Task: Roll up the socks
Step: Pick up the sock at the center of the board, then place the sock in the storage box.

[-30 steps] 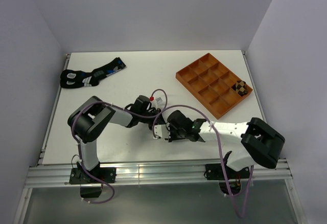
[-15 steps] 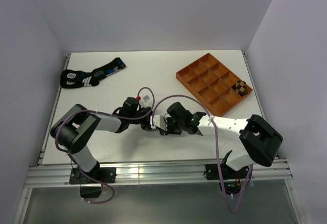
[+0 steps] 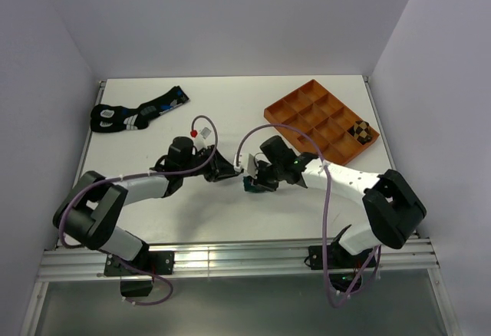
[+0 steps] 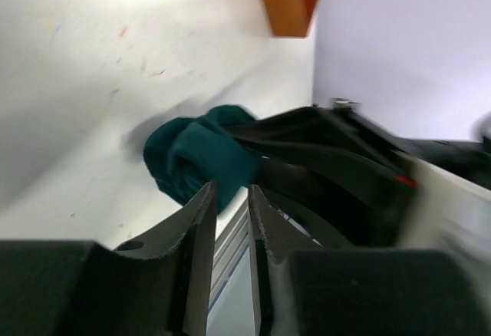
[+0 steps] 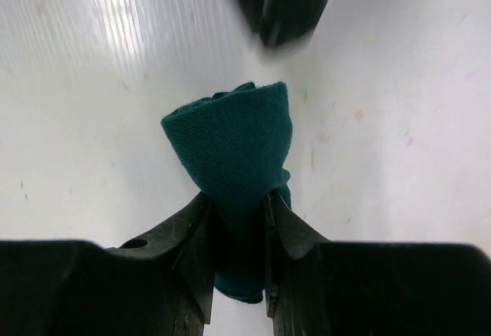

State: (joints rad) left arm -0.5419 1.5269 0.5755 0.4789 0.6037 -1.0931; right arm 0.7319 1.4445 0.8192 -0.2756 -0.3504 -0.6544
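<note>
Right tool (image 5: pixel 236 198) grips 1 teal sock (image 5: pixel 230 136); 1 checkered sock (image 3: pixel 362 130) lies in tray (image 3: pixel 296 121).

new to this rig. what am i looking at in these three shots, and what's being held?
Two robot arms are bolted at the near edge of a white table. The wide picture looks down from above and behind them: left arm on the left, right arm on the right. Each close-up comes from a camera on one wrist, looking along that arm's jaws. The right arm's jaws are clamped on a bunched teal sock near the table's middle. The left arm's jaws sit right beside it, slightly parted, with nothing between them. Further back lie dark patterned socks at the left and an orange divided tray at the right, with a rolled checkered sock in one compartment.
</note>
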